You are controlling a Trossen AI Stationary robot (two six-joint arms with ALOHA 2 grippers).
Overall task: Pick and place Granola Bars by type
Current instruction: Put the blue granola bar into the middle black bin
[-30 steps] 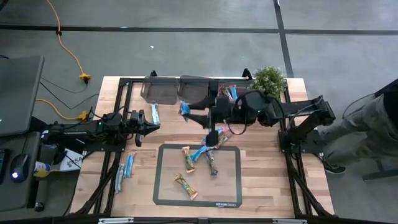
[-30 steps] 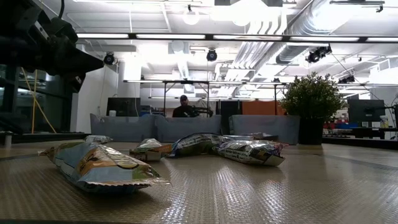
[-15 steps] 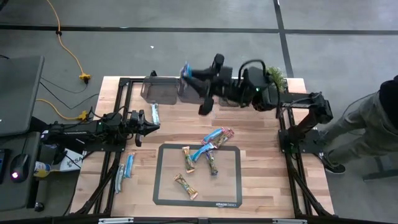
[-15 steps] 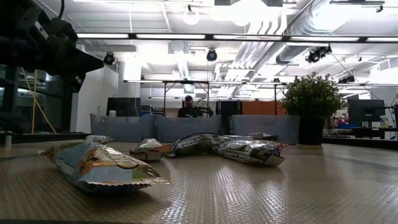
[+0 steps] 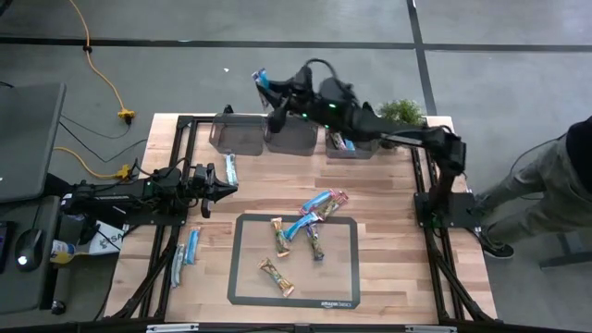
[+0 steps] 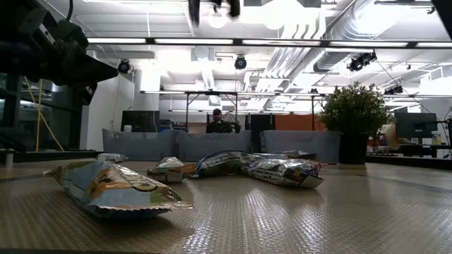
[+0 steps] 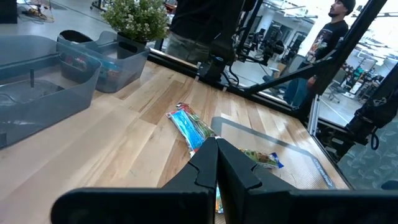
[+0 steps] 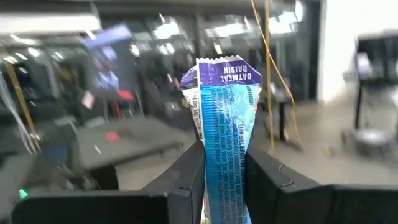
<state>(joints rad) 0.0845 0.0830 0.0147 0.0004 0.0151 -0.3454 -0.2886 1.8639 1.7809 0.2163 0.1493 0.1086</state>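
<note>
My right gripper [image 5: 271,93] hangs high over the table's far edge, above the left and middle clear bins [image 5: 296,135], shut on a bright blue granola bar [image 5: 261,80] [image 8: 222,118]. Several bars lie flat on the dark mat [image 5: 242,277], among them a tan one [image 5: 277,277]. A blue bar [image 5: 316,202] and a pink bar [image 5: 335,200] lie just beyond the mat. A pale bar [image 5: 231,168] lies beside my left gripper [image 5: 228,188], which rests shut at the table's left [image 7: 216,163]. My right gripper pinches the blue bar between its two fingers [image 8: 186,177], which sit on the bar's long edges [image 8: 211,168]; the wrapper looks narrowed there. The gripper points about level toward the far left. The bar's crimped end [image 8: 222,70] sticks out past the fingertips, lifted clear of everything.
Three clear bins stand along the far edge; the right one [image 5: 351,145] holds bars. A potted plant [image 5: 400,113] stands at the far right corner. Two pale bars [image 5: 190,246] lie at the near left. A person stands to the table's right [image 5: 564,157].
My right gripper has swung with the blue bar from over the table's middle toward the far edge and to the left, ending above the bins. The bar has stayed in its hold throughout. The bars on the table have not moved.
</note>
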